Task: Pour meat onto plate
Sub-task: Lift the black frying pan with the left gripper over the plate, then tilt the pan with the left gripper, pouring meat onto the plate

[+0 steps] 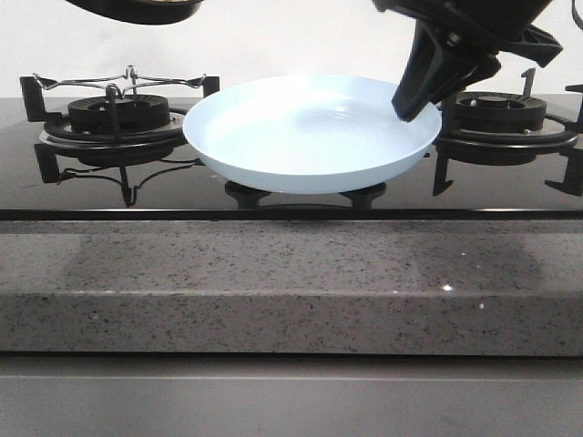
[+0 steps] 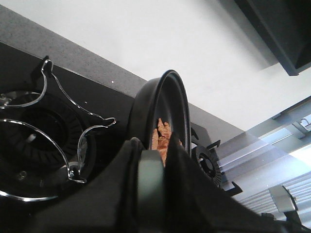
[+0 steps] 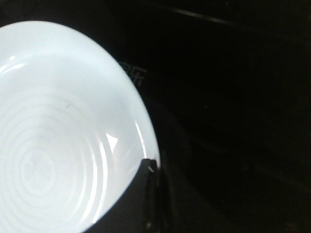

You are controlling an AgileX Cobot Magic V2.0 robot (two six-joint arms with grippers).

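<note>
Orange-brown meat slices [image 2: 162, 140] show only in the left wrist view, heaped inside a black round frying pan [image 2: 163, 109] that the left gripper [image 2: 151, 167] pinches by its handle, tipped on edge. The front view shows the round pale blue-white plate [image 1: 310, 137] lifted above the black glass hob [image 1: 273, 202], between two burners, with the pan's underside [image 1: 137, 9] at the top edge. The right gripper [image 3: 148, 194] clamps the plate's rim.

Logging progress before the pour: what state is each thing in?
plate: empty, right edge held by right pincer
pan: tilted on edge, held by left pincer
meat: in the pan
left burner: unlit, bare
</note>
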